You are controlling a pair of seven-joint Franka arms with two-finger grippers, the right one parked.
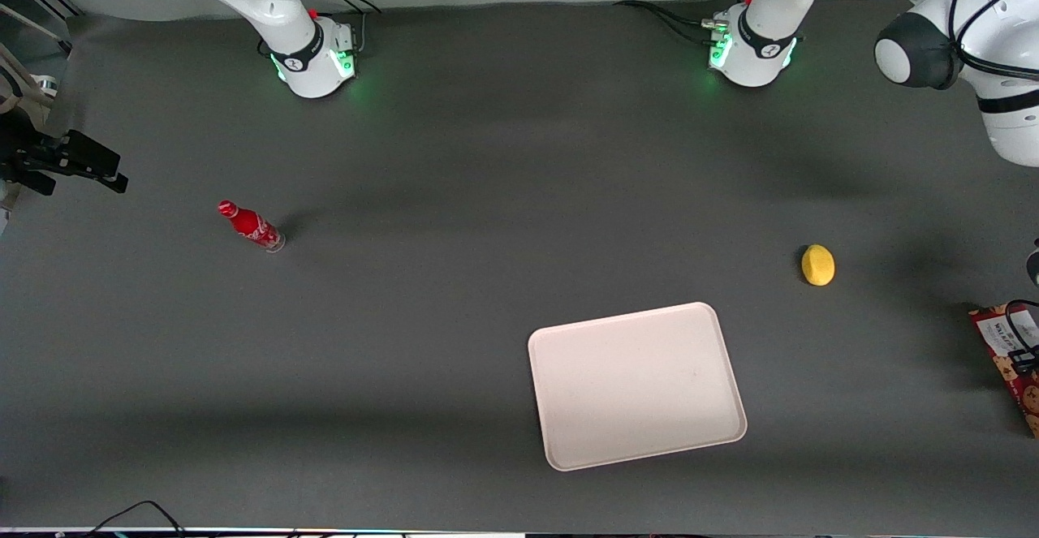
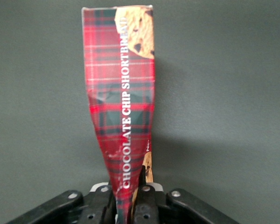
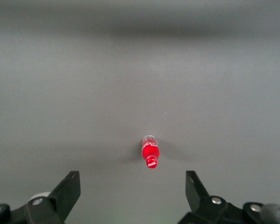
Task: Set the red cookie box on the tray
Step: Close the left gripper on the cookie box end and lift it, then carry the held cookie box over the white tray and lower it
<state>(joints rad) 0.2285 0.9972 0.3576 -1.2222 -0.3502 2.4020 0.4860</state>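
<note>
The red cookie box (image 2: pixel 123 93), dark-red plaid with printed cookies, stretches away from my left gripper (image 2: pixel 128 192). The gripper is shut on the box's near end, and the box is squeezed and dented between the fingers. In the front view the box (image 1: pixel 1010 351) shows at the working arm's end of the table, white label on its end farther from the camera; the gripper there is mostly cut off by the picture's edge. I cannot tell whether the box rests on the table. The pale cream tray (image 1: pixel 637 384) lies flat and bare, well apart from the box, toward the table's middle.
A yellow lemon (image 1: pixel 817 264) lies between the tray and the box, farther from the camera than both. A small red bottle (image 1: pixel 252 226) stands toward the parked arm's end, and it also shows in the right wrist view (image 3: pixel 150 151). The mat is dark grey.
</note>
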